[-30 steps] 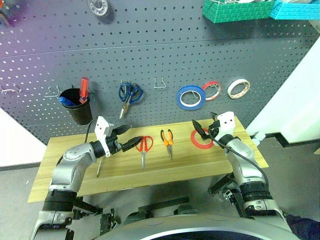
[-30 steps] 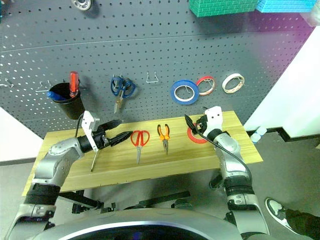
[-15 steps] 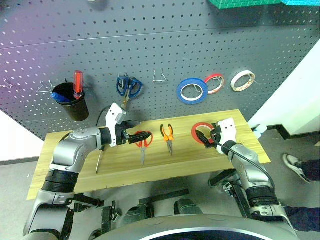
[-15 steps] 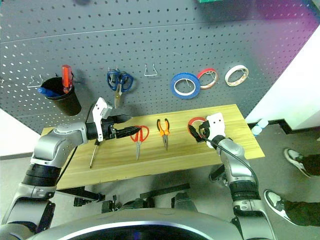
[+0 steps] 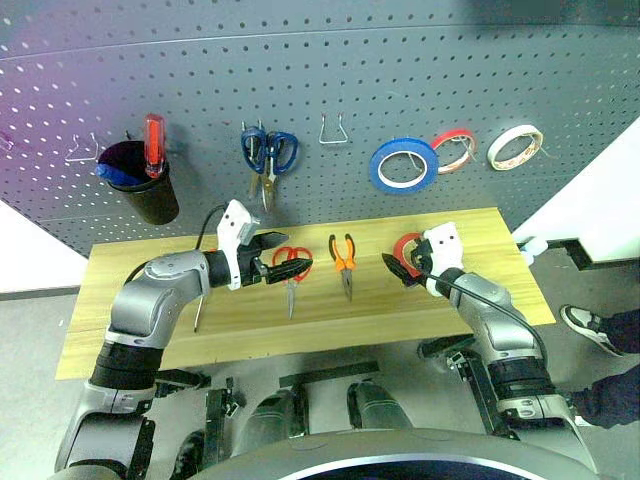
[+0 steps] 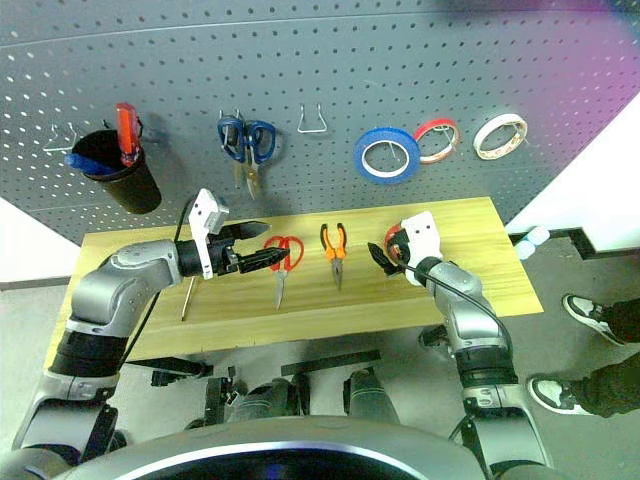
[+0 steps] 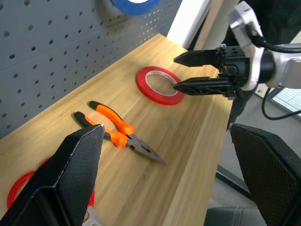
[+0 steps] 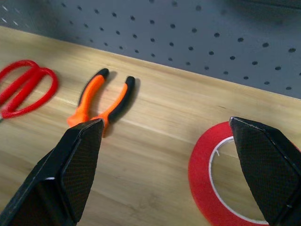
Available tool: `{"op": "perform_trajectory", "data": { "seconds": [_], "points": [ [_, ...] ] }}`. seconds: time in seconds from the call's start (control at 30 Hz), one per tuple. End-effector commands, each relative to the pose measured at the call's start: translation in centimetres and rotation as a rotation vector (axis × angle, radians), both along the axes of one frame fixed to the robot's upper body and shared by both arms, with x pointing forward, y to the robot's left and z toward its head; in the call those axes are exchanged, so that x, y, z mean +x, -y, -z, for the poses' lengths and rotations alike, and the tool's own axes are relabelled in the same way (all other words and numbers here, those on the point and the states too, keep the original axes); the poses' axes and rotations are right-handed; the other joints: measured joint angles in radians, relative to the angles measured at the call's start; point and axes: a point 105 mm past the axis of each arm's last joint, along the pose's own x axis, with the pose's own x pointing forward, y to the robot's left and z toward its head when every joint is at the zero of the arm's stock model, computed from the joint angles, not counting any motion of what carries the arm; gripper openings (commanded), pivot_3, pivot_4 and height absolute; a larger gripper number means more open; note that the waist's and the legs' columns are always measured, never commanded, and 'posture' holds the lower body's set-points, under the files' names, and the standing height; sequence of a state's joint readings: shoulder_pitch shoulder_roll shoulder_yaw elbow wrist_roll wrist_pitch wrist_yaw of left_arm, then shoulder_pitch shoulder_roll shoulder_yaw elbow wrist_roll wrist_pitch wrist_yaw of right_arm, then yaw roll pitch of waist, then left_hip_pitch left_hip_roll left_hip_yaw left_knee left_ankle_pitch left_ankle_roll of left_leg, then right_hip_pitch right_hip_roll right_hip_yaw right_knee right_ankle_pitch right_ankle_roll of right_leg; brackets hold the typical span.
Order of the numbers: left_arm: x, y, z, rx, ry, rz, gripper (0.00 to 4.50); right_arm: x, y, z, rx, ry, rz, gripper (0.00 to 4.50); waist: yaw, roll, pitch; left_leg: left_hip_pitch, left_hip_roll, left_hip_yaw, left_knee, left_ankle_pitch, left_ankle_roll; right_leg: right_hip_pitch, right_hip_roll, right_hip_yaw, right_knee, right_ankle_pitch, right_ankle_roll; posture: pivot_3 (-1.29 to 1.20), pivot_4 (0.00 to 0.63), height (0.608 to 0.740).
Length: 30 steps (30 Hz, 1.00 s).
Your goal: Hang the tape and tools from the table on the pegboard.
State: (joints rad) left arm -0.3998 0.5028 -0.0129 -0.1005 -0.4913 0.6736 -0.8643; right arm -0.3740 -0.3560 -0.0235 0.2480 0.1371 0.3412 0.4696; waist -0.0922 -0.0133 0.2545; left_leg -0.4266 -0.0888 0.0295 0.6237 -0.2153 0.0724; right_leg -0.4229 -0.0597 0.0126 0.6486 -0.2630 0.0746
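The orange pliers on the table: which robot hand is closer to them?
Right. The right gripper hovers just beside the pliers; the left gripper sits farther off, over the red-handled scissors.

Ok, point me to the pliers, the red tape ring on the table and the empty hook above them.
pliers [image 7: 111, 126]: left wrist view, on an orange handle.
red tape ring [image 7: 148, 87]: left wrist view, on its flat band.
empty hook [image 5: 334, 131]: left eye view, on the silver wire loop.

Head cams high, wrist cams near table [image 5: 480, 225]
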Motion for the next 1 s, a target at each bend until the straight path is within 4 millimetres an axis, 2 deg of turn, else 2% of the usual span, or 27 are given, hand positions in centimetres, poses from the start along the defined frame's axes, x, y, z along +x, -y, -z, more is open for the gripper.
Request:
{"op": "perform_trajectory", "data": {
  "seconds": [0.03,0.27,0.57,1.0],
  "points": [
    [-0.4,-0.3,-1.0,-0.003,0.039,-0.001,4.46,0.4,1.1,-0.1,-0.036,-0.002,0.032,4.50,0.000,-0.001,0.012,-0.001,0.000,0.000,0.000,0.000,0.001,-0.001,0.000,0.000,0.000,0.000,0.000,-0.11,0.342,0.739],
    [-0.7,0.1,-1.2,-0.012,0.029,0.013,4.46,0.6,2.0,1.1,-0.051,-0.063,0.075,4.50,0.000,0.000,0.045,-0.004,0.000,0.000,0.001,0.000,0.002,-0.004,0.000,-0.001,0.000,0.000,0.001,-0.11,0.368,0.739],
    [-1.1,0.3,-1.6,0.020,0.065,0.058,4.46,1.1,2.3,1.2,-0.012,-0.095,0.109,4.50,-0.002,0.000,0.074,-0.005,0.000,0.000,0.003,0.000,0.002,-0.004,0.000,-0.001,0.001,0.001,0.001,-0.11,0.387,0.739],
    [-1.9,0.6,-3.0,0.010,0.189,0.106,4.46,2.1,2.7,2.3,-0.026,-0.134,0.151,4.50,-0.002,0.001,0.087,-0.016,0.000,0.000,0.006,0.000,0.003,-0.014,-0.001,-0.003,0.001,0.002,0.003,-0.09,0.398,0.739]
  ]
}}
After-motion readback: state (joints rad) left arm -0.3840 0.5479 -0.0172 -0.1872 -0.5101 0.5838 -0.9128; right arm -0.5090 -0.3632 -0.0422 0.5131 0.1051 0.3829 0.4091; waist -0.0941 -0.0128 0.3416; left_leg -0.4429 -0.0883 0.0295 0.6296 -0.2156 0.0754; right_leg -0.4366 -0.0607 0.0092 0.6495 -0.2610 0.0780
